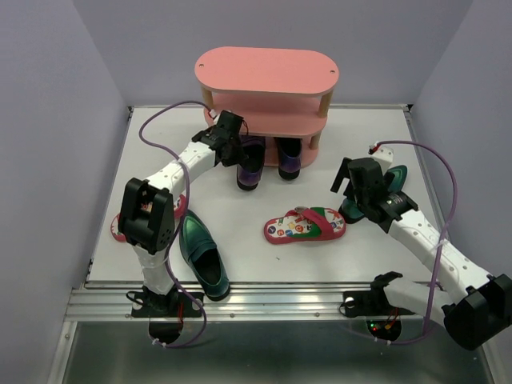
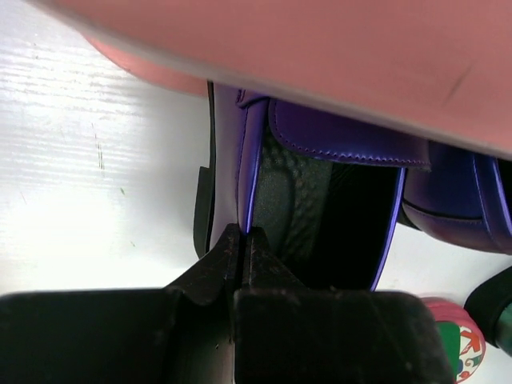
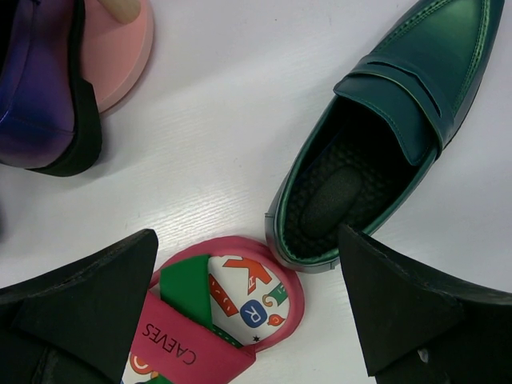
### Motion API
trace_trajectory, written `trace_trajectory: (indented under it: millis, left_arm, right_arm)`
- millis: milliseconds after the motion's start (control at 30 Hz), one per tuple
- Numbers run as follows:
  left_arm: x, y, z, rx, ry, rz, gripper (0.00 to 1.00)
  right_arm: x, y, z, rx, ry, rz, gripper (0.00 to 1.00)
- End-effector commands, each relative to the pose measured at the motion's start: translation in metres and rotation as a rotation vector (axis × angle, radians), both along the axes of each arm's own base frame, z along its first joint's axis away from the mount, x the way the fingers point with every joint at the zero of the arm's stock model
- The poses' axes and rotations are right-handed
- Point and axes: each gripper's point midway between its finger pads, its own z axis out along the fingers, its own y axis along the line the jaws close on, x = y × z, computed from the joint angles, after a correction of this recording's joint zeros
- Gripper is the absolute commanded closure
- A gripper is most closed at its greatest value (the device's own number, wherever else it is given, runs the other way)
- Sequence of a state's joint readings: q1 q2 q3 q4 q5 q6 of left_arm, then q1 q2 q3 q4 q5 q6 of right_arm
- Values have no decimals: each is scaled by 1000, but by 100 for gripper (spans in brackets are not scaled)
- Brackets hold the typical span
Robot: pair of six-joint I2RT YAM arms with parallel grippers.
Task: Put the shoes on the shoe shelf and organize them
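Checking in from the remote seat. I've got a white surface (image 1: 240,228) boxed in by pale lilac walls (image 1: 48,120) on three sides, with a metal rail (image 1: 272,302) along the near edge where the arms are bolted. Up close the top shows a faint wood grain and a few little scuffs.

The pink shelf (image 1: 268,70) sits at the back, about the middle. My left pincer (image 2: 242,240) is clenched on the left side rim of a purple loafer (image 2: 336,136). Its toe is tucked in under the shelf boards and its heel sticks out toward me. The second purple loafer (image 1: 290,156) is just beside it on the right, tucked in the same way. I honestly can't tell if they're on the lowest board or on the white top.

The right pincer (image 3: 248,248) is spread wide with nothing in it, hanging over the toe of a flip-flop (image 3: 216,320) and the heel of a green loafer (image 3: 376,144). Those two touch, or nearly touch, toe to heel.

The second green loafer (image 1: 202,256) lies front left by the left arm's base. The second flip-flop (image 1: 118,230) pokes out from behind that arm, mostly hidden.
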State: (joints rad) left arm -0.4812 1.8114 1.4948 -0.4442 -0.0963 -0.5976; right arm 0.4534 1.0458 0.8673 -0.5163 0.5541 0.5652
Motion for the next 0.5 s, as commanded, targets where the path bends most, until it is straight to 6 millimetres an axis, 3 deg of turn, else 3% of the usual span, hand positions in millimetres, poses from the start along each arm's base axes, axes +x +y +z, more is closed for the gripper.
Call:
trace_trajectory:
  millis: [0,467]
  left_arm:
    - [43,-11,62,-123,-215,5,100]
    - [69,-10,58,-231,-230,-2,100]
  right_arm:
    - [3,-2,4,-12,-16,-19,0]
    - [5,-1,1,-15,-5,-23,0]
